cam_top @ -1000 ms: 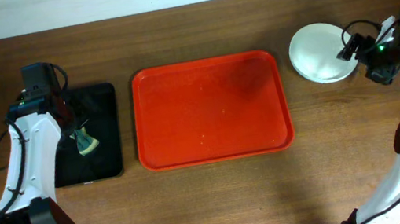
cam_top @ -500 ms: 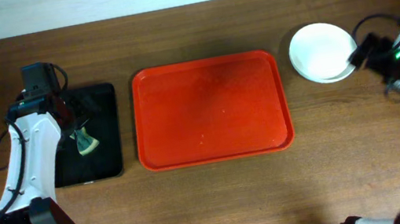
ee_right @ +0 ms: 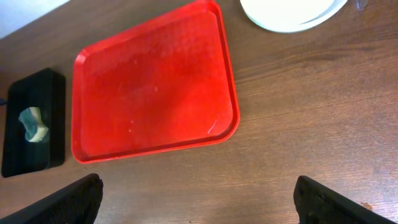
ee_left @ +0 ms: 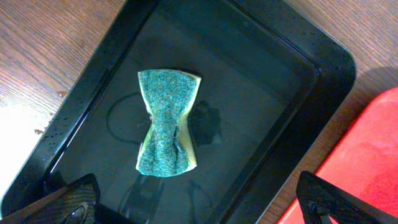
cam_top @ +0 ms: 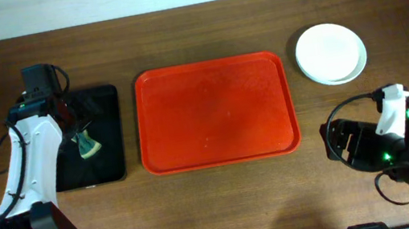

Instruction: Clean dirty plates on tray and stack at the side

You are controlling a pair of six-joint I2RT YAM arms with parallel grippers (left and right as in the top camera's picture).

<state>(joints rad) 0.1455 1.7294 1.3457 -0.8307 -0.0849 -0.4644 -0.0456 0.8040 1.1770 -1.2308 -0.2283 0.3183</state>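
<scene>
Both grippers stand wide open, holding nothing. The left gripper (ee_left: 199, 205) hangs over the black tray (ee_left: 267, 81), with the pinched teal sponge (ee_left: 166, 121) lying loose just ahead of its fingers; its texture shows only in the wrist view. The red tray (cam_top: 216, 113), its long axis running left to right, lies ahead and left of the right gripper (ee_right: 205, 202). The plates (cam_top: 331, 52) sit stacked on the table ahead of that gripper, and only the overhead view shows them whole.

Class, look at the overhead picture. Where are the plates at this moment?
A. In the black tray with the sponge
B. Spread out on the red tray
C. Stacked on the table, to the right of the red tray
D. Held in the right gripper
C: the overhead view shows the plates stacked on the table beside the red tray, which has nothing on it.
</scene>
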